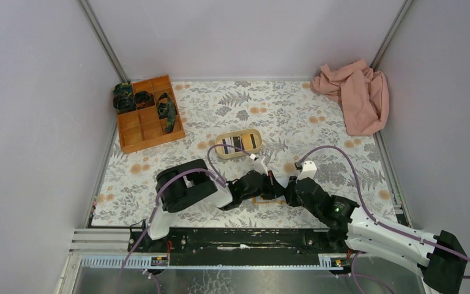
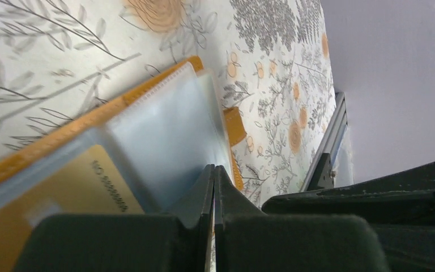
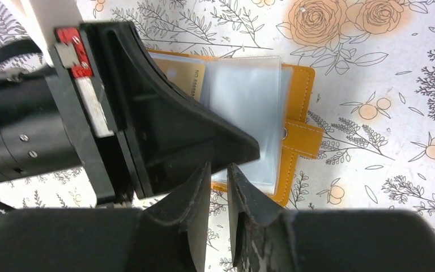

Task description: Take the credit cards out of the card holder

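The card holder (image 3: 298,100) lies open on the flowered table, orange-tan with a snap tab (image 3: 304,139) and clear plastic sleeves (image 3: 246,107). A gold card (image 3: 187,77) sits inside one sleeve, also seen as the gold card (image 2: 82,187) in the left wrist view. My left gripper (image 2: 214,168) is shut, its tips down on the sleeves (image 2: 170,130) near the holder's orange edge (image 2: 62,135). Just beside it, my right gripper (image 3: 218,168) hovers at the holder's near edge, its jaws a narrow gap apart with nothing between them. In the top view both grippers (image 1: 278,184) cover the holder.
A beige oval tray (image 1: 223,153) with cards in it stands just behind the arms. An orange compartment box (image 1: 136,139) sits at the back left, and a pink cloth (image 1: 356,95) is heaped in the back right corner. Walls close in three sides.
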